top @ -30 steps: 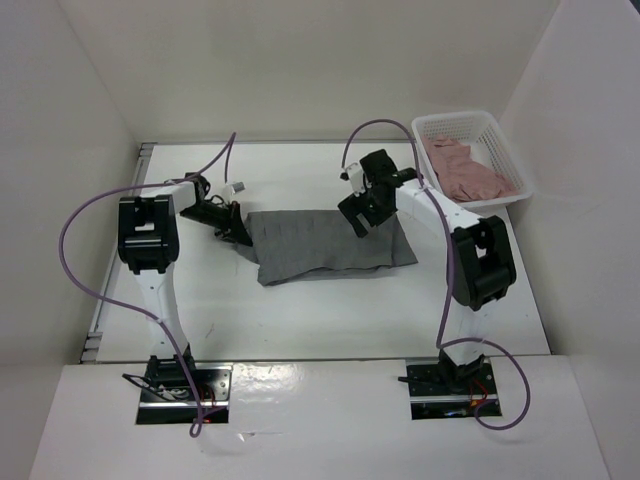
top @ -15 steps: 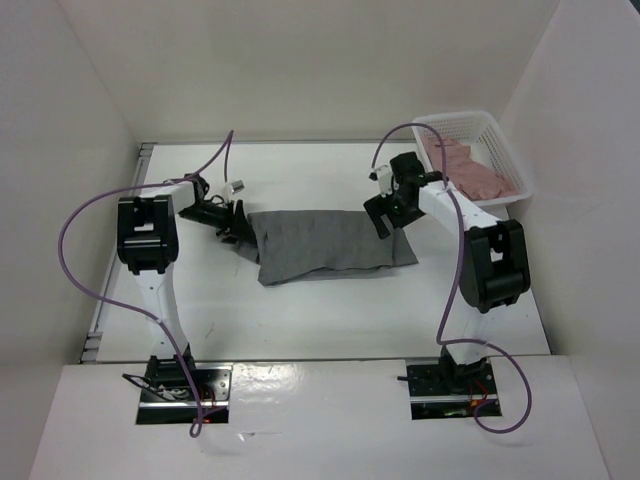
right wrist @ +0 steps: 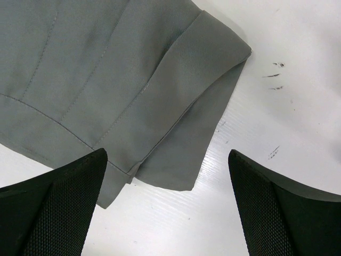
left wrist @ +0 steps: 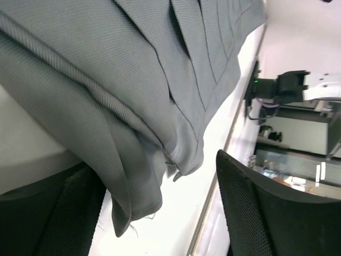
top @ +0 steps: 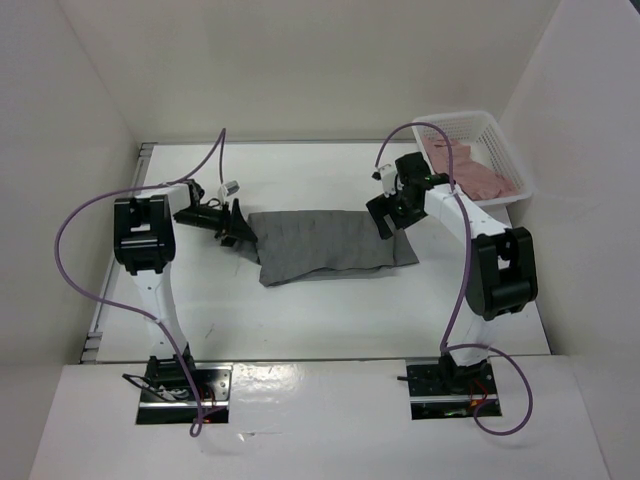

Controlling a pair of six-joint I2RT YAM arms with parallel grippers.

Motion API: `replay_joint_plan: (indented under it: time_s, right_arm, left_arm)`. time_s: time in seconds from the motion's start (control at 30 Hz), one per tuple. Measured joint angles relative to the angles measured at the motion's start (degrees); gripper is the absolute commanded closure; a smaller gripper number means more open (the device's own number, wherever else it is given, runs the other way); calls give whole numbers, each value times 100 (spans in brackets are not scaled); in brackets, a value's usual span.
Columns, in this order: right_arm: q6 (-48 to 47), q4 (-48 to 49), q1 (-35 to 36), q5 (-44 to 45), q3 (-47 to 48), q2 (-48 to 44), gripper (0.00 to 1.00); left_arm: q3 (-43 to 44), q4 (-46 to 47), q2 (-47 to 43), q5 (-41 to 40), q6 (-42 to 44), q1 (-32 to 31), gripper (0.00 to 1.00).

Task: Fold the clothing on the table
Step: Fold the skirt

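On the middle of the white table [top: 300,315] lies the dark grey skirt [top: 330,248], flat and doubled over on itself, its long sides running left to right. Its left edge meets the left tool [top: 237,225]; its far right corner sits beneath the right tool [top: 385,212].

Bare table runs broad between the skirt's near edge and the arm bases, and a narrower band lies behind it toward the back wall. White walls close off the left, back and right. A white mesh basket [top: 478,121] holding a pink garment [top: 465,170] fills the far right corner, just beyond the right arm's forearm.

The left arm rises from its base to a high elbow, then reaches low and rightward, nearly level with the table. From its wrist, layered pleats and a loose hem drape between the two fingers [left wrist: 250,213], which stand wide apart – nothing is pinched.

The right arm bends at a raised elbow and slants back and leftward, its tool pointing down. Its fingers [right wrist: 58,208] are spread wide over the skirt's corner – gripping nothing – with scuffed white surface beside the hem.
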Motion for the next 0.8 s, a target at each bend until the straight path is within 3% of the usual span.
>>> replay_joint_plan:
  time_s: [0.53, 0.8]
  right_arm:
    - [-15, 9, -24, -83, -2, -238, 3]
    - [-15, 9, -48, -107, -9, -271, 3]
  left_arm:
    - [-118, 966, -2, 70, -1379, 33, 13]
    - [-155, 1344, -2, -199, -1998, -42, 31]
